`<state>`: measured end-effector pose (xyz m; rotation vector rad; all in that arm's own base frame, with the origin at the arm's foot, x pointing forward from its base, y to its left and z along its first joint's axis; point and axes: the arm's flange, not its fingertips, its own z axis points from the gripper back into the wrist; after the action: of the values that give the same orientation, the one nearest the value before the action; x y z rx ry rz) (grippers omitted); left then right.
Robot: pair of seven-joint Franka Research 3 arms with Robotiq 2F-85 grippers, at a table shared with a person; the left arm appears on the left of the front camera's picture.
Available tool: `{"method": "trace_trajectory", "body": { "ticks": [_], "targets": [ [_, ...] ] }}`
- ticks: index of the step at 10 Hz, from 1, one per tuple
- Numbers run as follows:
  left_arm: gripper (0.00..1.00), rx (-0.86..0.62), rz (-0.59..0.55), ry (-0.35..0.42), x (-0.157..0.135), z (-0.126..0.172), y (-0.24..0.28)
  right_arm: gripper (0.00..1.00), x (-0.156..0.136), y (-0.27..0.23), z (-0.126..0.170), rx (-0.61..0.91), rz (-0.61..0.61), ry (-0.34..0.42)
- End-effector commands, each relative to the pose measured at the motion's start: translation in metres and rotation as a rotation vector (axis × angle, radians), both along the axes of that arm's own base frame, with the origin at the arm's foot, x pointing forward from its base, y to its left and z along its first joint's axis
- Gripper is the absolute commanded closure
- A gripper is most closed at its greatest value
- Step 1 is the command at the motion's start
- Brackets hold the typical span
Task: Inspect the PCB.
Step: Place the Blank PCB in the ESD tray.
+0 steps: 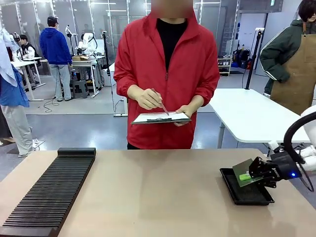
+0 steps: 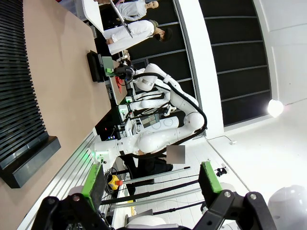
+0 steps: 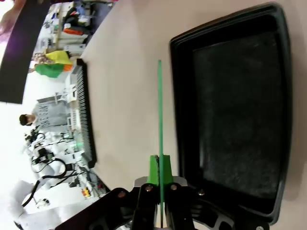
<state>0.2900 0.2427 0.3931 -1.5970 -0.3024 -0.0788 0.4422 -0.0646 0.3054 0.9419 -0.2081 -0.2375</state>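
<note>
Right gripper (image 1: 253,174) is clamped on the PCB (image 1: 243,172) — board tilted above the black tray's (image 1: 247,195) left edge, far from the person (image 1: 167,74).

Even, bright overhead light fills the front view, leaving only soft shadows under the right gripper (image 1: 245,176) on the table (image 1: 158,197). Beyond the left gripper (image 2: 151,184) a lamp (image 2: 275,108) flares white. Both wrist views bend at their edges, with near fingers slightly soft.
</note>
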Motion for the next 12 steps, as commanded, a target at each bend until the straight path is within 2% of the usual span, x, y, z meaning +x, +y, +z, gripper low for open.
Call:
{"method": "trace_trajectory", "body": {
  "ticks": [1, 7, 8, 9, 10, 11, 12],
  "targets": [
    [0.00, 0.000, 0.002, -0.002, -0.001, 0.001, 0.000, 0.97, 0.015, 0.009, -0.009, -0.086, 0.022, 0.000],
    [0.00, 0.000, 0.002, -0.002, -0.001, 0.001, 0.000, 0.97, 0.025, 0.018, -0.015, -0.189, 0.007, 0.025],
    [0.00, 0.000, 0.002, -0.002, -0.001, 0.001, 0.000, 0.79, 0.024, 0.019, -0.013, -0.192, 0.002, 0.024],
    [0.00, 0.000, 0.002, -0.002, -0.001, 0.001, 0.000, 0.69, 0.022, 0.020, -0.011, -0.199, 0.000, 0.023],
    [0.00, 0.000, 0.002, -0.002, -0.001, 0.001, 0.000, 0.45, 0.020, 0.023, -0.010, -0.219, 0.000, 0.016],
    [0.00, 0.000, 0.002, -0.002, -0.001, 0.001, 0.000, 0.60, 0.018, 0.025, -0.008, -0.236, 0.000, 0.008],
    [0.00, 0.000, 0.002, -0.002, -0.001, 0.001, 0.000, 0.10, 0.016, 0.028, -0.004, -0.246, -0.015, 0.002]
  ]
}}
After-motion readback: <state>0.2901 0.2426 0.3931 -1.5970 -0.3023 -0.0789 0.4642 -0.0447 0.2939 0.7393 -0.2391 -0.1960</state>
